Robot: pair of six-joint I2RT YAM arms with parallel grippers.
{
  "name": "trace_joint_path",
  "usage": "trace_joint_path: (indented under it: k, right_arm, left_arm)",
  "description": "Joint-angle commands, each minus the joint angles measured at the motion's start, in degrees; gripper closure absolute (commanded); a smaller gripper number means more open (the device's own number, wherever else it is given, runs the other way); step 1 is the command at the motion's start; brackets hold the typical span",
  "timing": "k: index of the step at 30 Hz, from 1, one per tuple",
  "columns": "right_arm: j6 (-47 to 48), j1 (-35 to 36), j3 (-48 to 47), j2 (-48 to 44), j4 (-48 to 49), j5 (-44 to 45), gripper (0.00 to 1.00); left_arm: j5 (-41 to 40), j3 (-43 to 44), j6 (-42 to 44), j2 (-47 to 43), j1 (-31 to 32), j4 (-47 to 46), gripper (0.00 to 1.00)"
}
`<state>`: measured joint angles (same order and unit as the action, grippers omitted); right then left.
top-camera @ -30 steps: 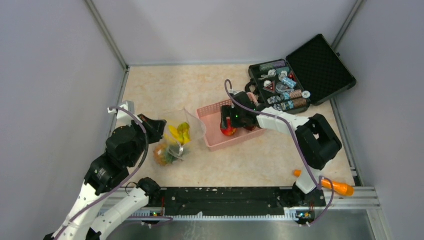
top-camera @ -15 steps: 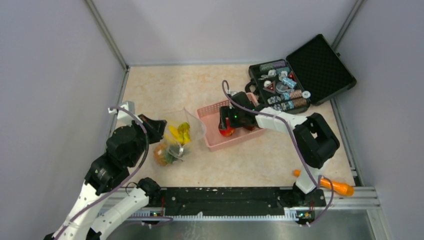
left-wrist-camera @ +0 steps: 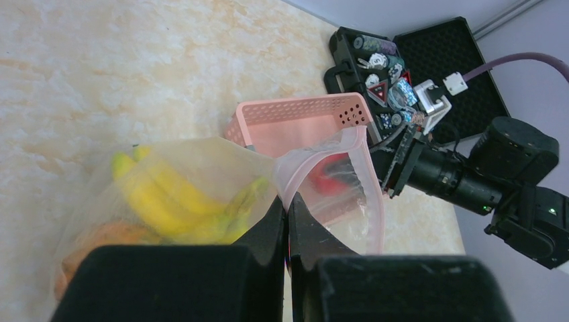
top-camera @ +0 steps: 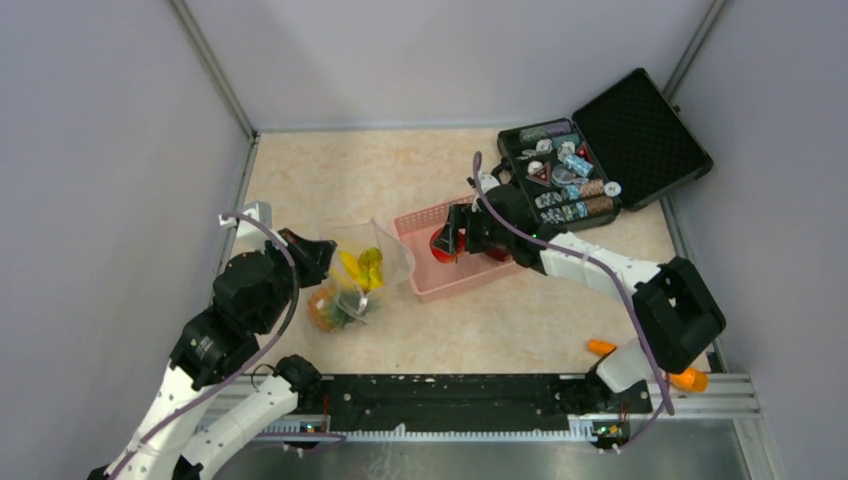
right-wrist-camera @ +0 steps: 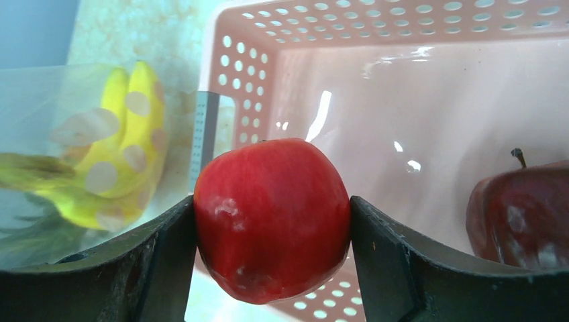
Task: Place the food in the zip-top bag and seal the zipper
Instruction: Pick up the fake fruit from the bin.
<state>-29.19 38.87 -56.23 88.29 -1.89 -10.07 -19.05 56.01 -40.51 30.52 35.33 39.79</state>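
Over the basket end nearest the bag, the red fruit is clenched between the right fingers, one finger pressed on each side. Maroon fruit is seen on the basket floor, just right of the held fruit, apart from it. Bag is lain on the worktop just left of the basket, its mouth turned toward the basket and held agape. Left fingers are pinched fully together on the bag's mouth edge, by the zipper. Bananas and pineapple are seen inside the bag, well apart from the right fingers. Whether the red fruit touches the basket cannot be told.
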Motion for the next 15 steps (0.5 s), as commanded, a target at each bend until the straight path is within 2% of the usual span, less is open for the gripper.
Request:
trace_joint_path:
  k: [1,10,15]
  right_arm:
    - [-3.8,0.6,3.8,-7.5,8.0,-1.3,0.46]
    - [-5.8,0.7,6.7,-17.9,7.5,-0.6,0.48]
    - [-5.3,0.7,6.4,-23.6,11.8,-8.3,0.49]
  left_arm:
    - [0.9,0.1,0.6,0.5,0.0,-4.0,1.0]
    - [1.7,-0.4,-0.4,0.7,0.0,-4.7,1.0]
    - [1.7,-0.1,-0.3,0.8,0.0,-4.7,1.0]
